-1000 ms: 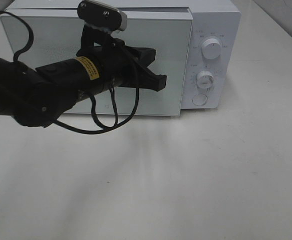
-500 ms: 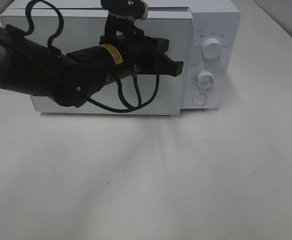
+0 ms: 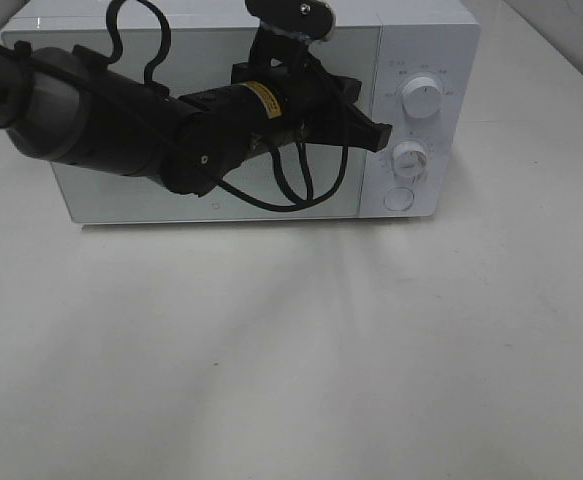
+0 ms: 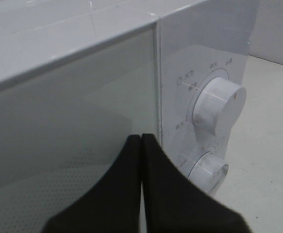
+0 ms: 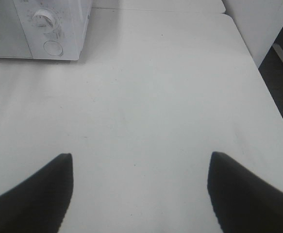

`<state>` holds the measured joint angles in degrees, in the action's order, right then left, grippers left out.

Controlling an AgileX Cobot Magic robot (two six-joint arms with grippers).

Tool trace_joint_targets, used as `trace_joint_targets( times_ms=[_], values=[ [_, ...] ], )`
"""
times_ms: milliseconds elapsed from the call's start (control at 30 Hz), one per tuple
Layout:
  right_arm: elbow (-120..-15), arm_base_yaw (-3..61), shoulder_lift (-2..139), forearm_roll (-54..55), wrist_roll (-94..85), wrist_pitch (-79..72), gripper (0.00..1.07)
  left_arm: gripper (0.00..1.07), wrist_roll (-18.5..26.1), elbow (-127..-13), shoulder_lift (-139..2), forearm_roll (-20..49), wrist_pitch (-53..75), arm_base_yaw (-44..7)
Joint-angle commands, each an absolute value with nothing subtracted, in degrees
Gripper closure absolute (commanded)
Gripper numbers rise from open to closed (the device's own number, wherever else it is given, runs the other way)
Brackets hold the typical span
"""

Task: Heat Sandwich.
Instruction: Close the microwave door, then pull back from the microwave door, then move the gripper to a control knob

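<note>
My left gripper [image 3: 378,132], fingers pressed together, points at the microwave [image 3: 426,60] in the upper left and middle of the high view, just beside its dials [image 3: 423,100]. My right gripper [image 5: 140,158] hangs spread wide over the table [image 5: 156,97]. No view shows the sandwich, so I cannot tell its place or direction.

left arm [image 3: 101,130] stretches toward the right, left gripper [image 3: 376,134] pinched together; right gripper [image 5: 140,158] has its fingers [image 5: 39,194] spread wide.
</note>
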<state>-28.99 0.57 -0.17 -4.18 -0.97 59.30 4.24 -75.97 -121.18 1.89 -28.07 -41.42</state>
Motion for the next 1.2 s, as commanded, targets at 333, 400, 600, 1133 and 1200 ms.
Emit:
trace_joint_targets(
  times_ms=[333,400,600,1133,1200],
  values=[
    [-29.05,0.57,-1.78,-4.64,-0.74,58.56,0.34,1.07,4.07,-78.5,-121.58,7.91,-29.79,-39.02],
    [-29.05,0.57,-1.78,-4.64,-0.74,58.56,0.34,1.07,4.07,-78.5,-121.58,7.91,-29.74,-39.08],
    [-29.05,0.57,-1.78,-4.64,-0.74,58.56,0.34,1.07,4.01,-78.5,-121.07,7.91,-28.88,-39.94],
    [-29.05,0.57,-1.78,-4.64,-0.74,58.56,0.34,1.07,4.18,-76.26,-116.2,7.96,-20.4,-44.52],
    [-29.05,0.57,-1.78,-4.64,-0.74,58.56,0.34,1.07,4.18,-74.77,-115.28,8.02,-20.51,-44.98]
  ],
)
